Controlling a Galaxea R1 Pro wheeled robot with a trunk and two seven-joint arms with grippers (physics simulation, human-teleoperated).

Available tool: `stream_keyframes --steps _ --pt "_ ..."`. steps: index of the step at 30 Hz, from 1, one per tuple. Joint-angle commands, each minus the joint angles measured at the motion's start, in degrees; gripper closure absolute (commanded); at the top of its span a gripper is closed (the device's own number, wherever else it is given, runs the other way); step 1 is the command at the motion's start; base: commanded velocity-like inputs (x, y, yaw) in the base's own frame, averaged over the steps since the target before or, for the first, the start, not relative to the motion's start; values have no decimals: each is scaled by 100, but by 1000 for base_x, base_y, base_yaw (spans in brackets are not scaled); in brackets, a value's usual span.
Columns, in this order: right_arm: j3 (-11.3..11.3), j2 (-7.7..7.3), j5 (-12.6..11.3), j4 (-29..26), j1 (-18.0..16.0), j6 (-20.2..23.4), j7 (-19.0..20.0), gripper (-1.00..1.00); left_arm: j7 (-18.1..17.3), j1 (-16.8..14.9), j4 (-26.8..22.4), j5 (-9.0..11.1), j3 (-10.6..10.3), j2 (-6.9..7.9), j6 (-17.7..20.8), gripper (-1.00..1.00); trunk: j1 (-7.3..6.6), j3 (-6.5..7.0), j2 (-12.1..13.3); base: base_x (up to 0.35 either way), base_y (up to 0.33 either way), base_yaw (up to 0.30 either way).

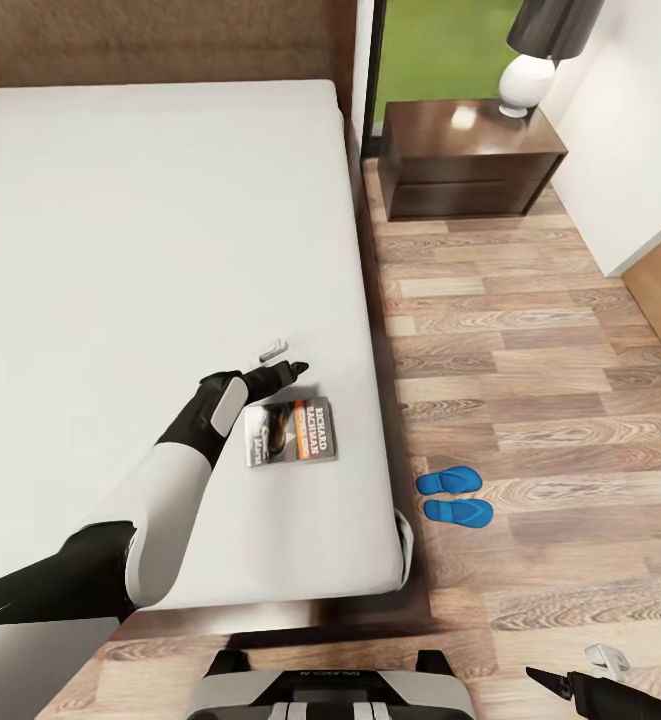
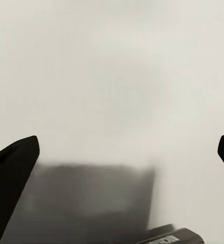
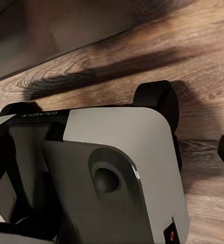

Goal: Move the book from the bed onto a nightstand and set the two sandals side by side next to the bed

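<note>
The book (image 1: 290,432), a thin dark paperback with white lettering and an orange band, lies flat on the white bed (image 1: 120,250) near its right edge. My left gripper (image 1: 284,358) hovers open just beyond the book's far edge, nothing between its fingers. In the left wrist view the fingertips (image 2: 12,162) stand wide apart over bare mattress, and the book's edge (image 2: 167,237) shows low in the picture. Two blue sandals (image 1: 450,481) (image 1: 458,512) lie side by side on the floor beside the bed. The nightstand (image 1: 470,155) stands at the bed's head. My right gripper (image 1: 573,668) hangs low and open.
A lamp (image 1: 530,80) with a white base stands on the nightstand's back corner. Wood-plank floor (image 1: 530,350) runs between the bed and the white wall (image 1: 630,150) on the right. My own base (image 3: 117,168) sits at the foot of the bed.
</note>
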Motion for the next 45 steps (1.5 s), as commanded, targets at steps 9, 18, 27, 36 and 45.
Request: stream_keyframes --steps 9,18,27,36,45 --pt "-6 -2 -28 -3 -1 60 19 -100 -19 0 61 26 45 -8 41 -100 2 -4 -3 0 0 0" --pt "-6 -2 -28 -3 -1 60 19 -100 -19 0 62 25 46 -8 41 -100 2 -4 -3 0 0 0" --pt "-5 -2 -28 -3 -1 60 19 -100 -19 0 58 21 46 -8 41 -100 2 -4 -3 0 0 0" --pt "-6 -2 -28 -3 -1 60 19 -100 -16 0 54 19 46 -8 41 -100 -86 68 158 0 0 0" --pt "-6 -2 -28 -3 -1 60 19 -100 -18 0 54 17 46 -8 41 -100 -130 104 238 0 0 0"
